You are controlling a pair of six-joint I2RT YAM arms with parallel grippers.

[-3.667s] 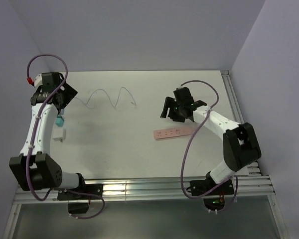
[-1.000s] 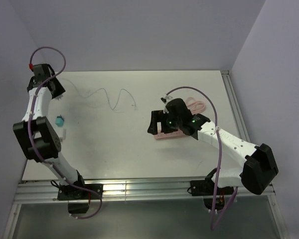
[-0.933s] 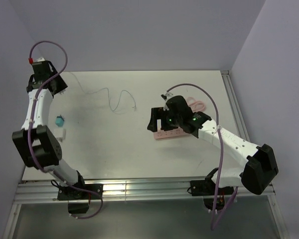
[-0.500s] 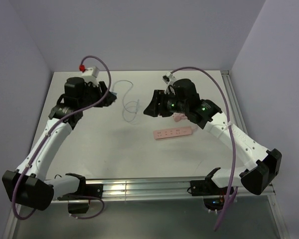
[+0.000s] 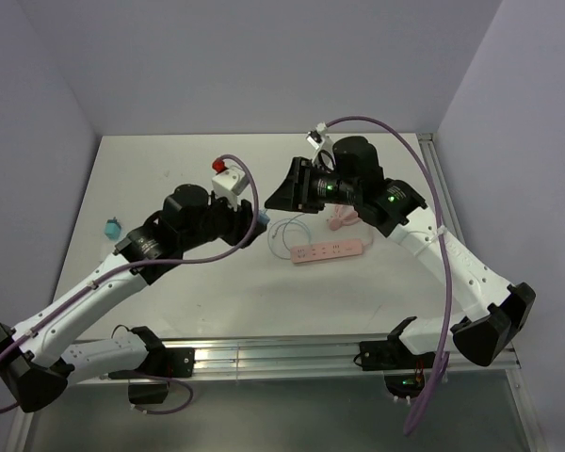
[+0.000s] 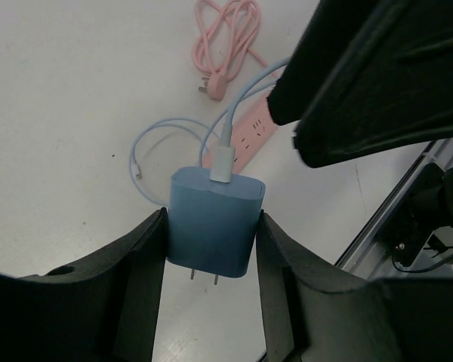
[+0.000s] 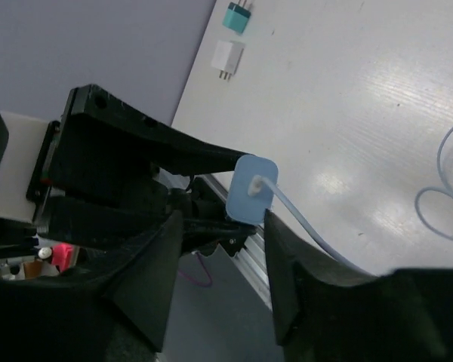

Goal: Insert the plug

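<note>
Another plug, a teal one, lies beside a white block point(image 7: 227, 56), well apart from all fingers. Left gripper point(image 6: 211, 234) pinches a blue charger point(image 6: 214, 222); right gripper point(image 7: 220, 234) has its fingers spread.

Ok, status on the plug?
Left hand shut on blue charger, prongs down. Right hand open, empty. Teal plug on table far left, untouched. Pink strip sockets exposed.

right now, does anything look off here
The left gripper holds a blue charger, while the teal plug lies far off to the left, away from the pink strip. That looks fine if the blue charger goes in.
</note>
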